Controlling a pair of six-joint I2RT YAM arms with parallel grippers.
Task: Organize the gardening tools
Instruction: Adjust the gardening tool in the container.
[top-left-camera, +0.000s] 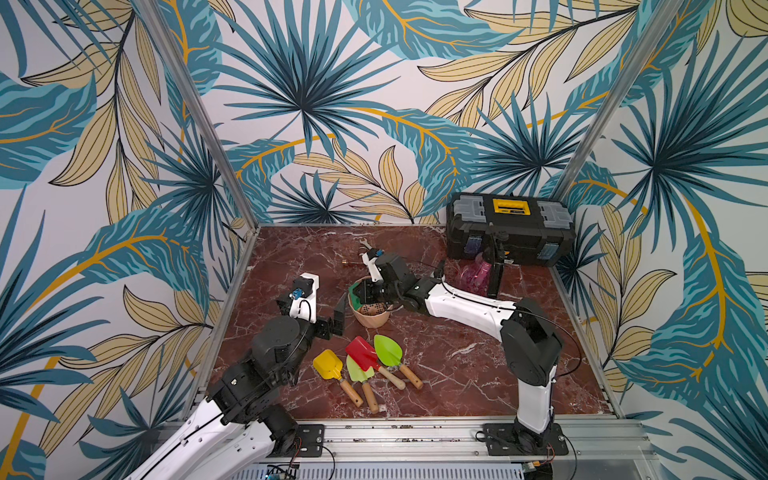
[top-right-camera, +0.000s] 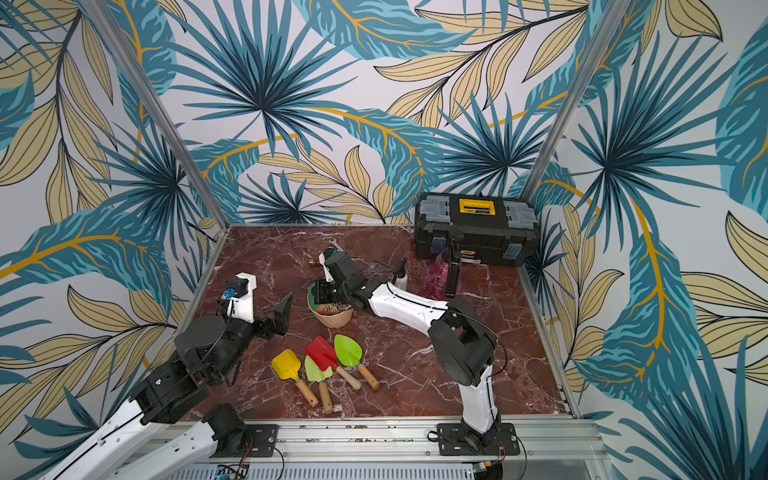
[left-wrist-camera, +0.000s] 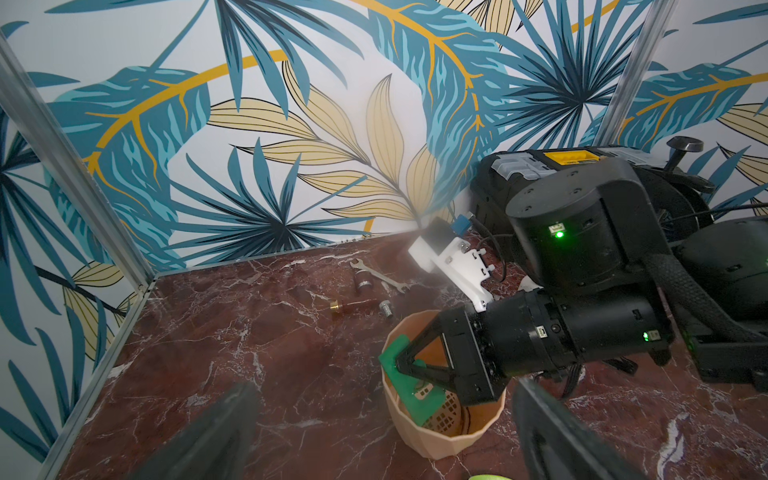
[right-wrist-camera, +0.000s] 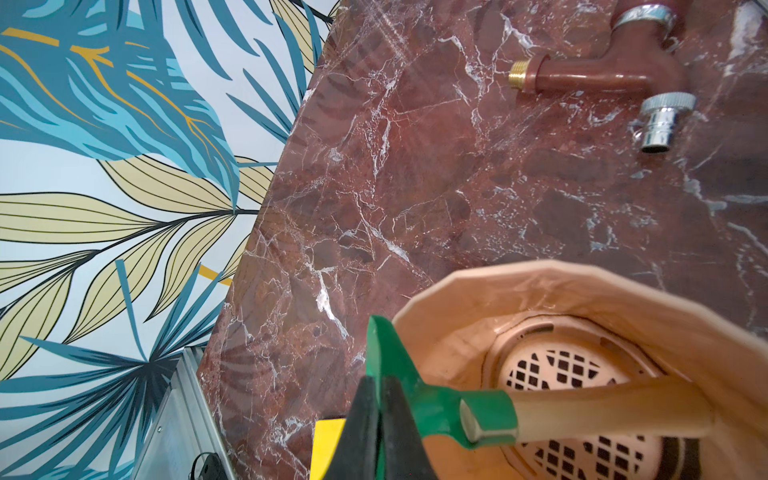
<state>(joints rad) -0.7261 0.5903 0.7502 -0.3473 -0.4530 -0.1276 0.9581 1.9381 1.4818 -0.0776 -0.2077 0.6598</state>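
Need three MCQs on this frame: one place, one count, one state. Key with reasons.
1. The dark-green wooden-handled tool is:
A. in the peach plastic pot
B. on the black toolbox
C. leaning against the wall

2. Tools lying on the red marble tabletop:
A. two
B. four
C. six

3. The right gripper is:
A. wide open
B. shut on the dark-green tool
C. shut, empty

Key:
1 A, its handle sits inside the pot.
2 B, yellow shovel, red shovel, two lime-green trowels.
3 B, its fingers pinch the green head.

4 trowels (top-left-camera: 362, 354) lie clustered; dark-green rake (right-wrist-camera: 436, 409) leans in pot (right-wrist-camera: 490, 291).
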